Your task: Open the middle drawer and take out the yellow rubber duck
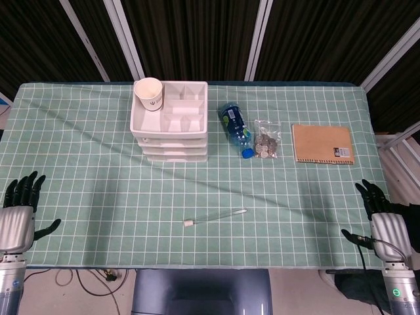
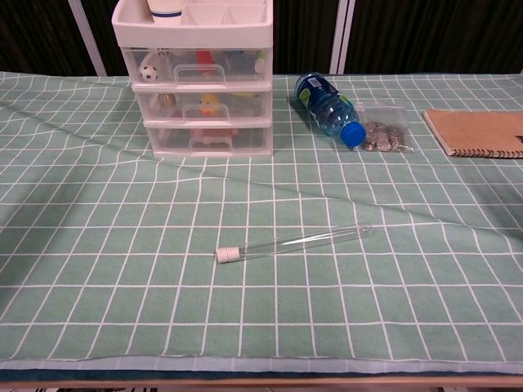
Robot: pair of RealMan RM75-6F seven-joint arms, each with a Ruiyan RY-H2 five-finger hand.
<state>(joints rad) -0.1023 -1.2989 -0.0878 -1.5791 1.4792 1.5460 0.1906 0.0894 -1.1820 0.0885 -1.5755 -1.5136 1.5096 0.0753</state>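
Left hand (image 1: 18, 213) hangs off the near left corner of the table, palm empty, fingers apart and pointing up-table, thumb stuck out to the side. Green checked cloth (image 2: 98, 245) covers the table, creased in long diagonal folds. Toward the far left-centre stands a white drawer unit (image 2: 200, 86), three clear-fronted drawers, all pushed in. Top tray holds a paper cup (image 1: 149, 94) in its left corner. Middle drawer (image 2: 202, 107) closed; yellow rubber duck (image 2: 210, 104) visible through its front, just behind the handle. A small ball shows in the top drawer; something pink in the bottom one, too blurred to name. Near centre, well in front of the unit, a glass test tube (image 2: 294, 242) lies on its side, white cap to the left. Right of the unit, a blue-capped bottle (image 2: 327, 110) lies flat, cap toward the viewer, just beside a clear bag of coins (image 2: 381, 133). Farther right, a brown spiral notebook (image 1: 322, 144). Right hand (image 1: 380, 216) off the near right corner, empty, fingers loosely apart, thumb out.
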